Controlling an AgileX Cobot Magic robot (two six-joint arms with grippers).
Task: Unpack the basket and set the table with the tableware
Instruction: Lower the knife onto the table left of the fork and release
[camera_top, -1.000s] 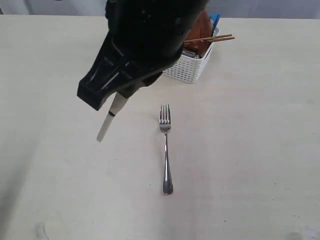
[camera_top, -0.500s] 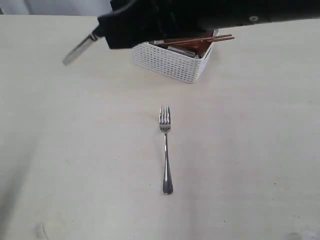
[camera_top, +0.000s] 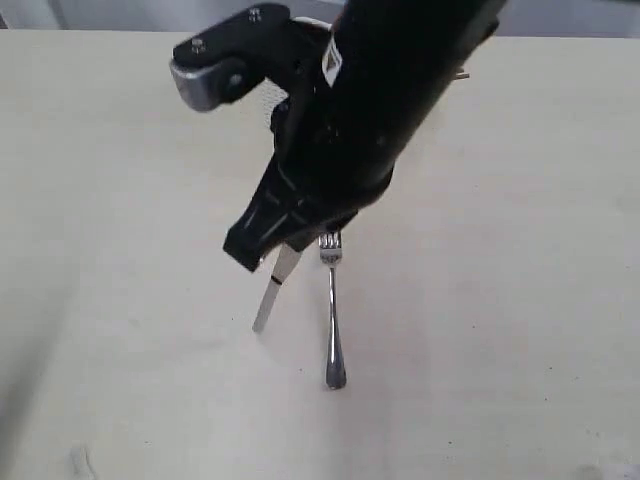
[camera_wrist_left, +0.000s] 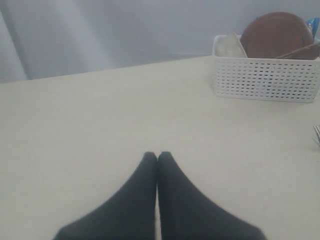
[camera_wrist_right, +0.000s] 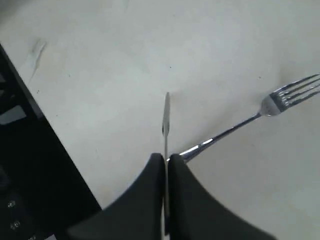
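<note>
Glossy steel fork (camera_top: 331, 320) — matt cream table (camera_top: 520, 300)

Black arm (camera_top: 400, 80), grey joint cap (camera_top: 195, 86), white label (camera_top: 329, 66), tapered black right claw (camera_wrist_right: 165, 159).

No text, brand or number can be read. In the exterior view a small white sticker (camera_top: 330, 66) sits on the black arm (camera_top: 400, 100), but its print is too small to make out.
</note>
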